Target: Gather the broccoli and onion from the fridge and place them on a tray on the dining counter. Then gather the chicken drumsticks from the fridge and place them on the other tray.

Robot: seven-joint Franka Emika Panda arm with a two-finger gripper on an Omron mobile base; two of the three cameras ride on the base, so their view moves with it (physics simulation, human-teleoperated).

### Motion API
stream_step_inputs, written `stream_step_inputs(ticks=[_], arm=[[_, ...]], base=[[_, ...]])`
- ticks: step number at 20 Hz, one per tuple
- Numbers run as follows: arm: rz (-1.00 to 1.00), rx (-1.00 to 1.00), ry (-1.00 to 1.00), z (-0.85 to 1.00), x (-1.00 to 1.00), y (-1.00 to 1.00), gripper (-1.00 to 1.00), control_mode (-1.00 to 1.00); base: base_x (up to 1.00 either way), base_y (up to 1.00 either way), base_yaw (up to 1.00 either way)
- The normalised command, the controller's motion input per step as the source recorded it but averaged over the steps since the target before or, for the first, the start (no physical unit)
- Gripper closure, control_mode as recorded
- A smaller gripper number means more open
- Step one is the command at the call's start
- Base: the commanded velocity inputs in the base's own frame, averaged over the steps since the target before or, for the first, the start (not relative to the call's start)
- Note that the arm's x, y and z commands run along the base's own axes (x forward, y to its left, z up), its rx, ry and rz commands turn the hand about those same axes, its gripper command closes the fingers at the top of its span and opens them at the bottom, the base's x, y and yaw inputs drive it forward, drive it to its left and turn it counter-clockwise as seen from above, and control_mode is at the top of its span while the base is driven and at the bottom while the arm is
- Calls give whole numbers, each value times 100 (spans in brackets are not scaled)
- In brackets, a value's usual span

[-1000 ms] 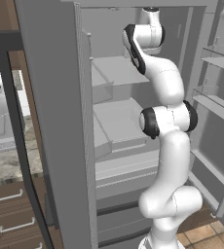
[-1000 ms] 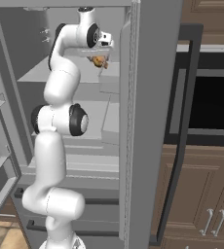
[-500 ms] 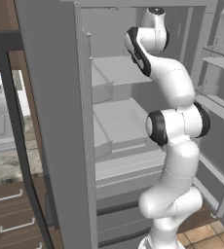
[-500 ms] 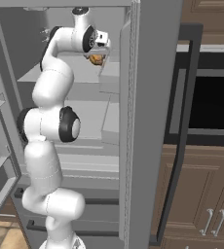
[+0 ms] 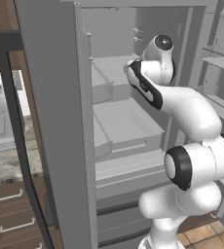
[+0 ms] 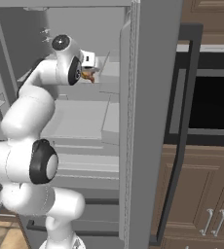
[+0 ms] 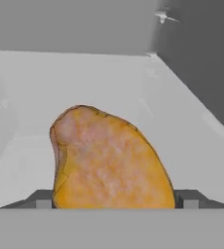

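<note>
In the hand view a golden-brown chicken drumstick (image 7: pixel 109 160) fills the space between my gripper's (image 7: pixel 116 202) dark tips, plump end up, over a pale grey shelf (image 7: pixel 109 73) of the fridge (image 5: pixel 55 97). The right base view shows the drumstick (image 6: pixel 88 75) as a small orange-brown lump at the gripper (image 6: pixel 91 73), in front of the upper shelf inside the open fridge (image 6: pixel 148 97). The jaws stand wide and are shut on it. In the left base view the arm's wrist (image 5: pixel 158 48) hides the gripper. Broccoli, onion and the dining counter are out of view.
The fridge's open doors flank the arm: one door edge (image 6: pixel 133 121) close on the right, door bins (image 5: pixel 221 58) on the other side. Shelves and a drawer (image 5: pixel 128 131) lie below the hand. A dark oven (image 6: pixel 211 102) and wooden cabinets (image 6: pixel 201 194) stand beside the fridge.
The hand has come down and back from the top of the fridge with the drumstick in it. The elbow has dropped and swung outward. The base has stayed put.
</note>
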Motion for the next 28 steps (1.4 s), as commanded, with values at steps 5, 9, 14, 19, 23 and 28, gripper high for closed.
stream_step_inputs(ticks=[5,9,14,19,23,28], arm=[[0,5,0,100,-82,0,100,-100],[0,9,5,57,-99,5,100,-100],[-3,2,17,3,-100,5,100,-100],[-7,0,12,0,-100,3,100,-100],[-5,-2,27,-3,-96,3,100,-100],[0,0,30,-56,-57,0,100,-100]], base=[[0,0,0],[0,0,0],[0,0,0],[0,0,0],[0,0,0],[0,0,0]])
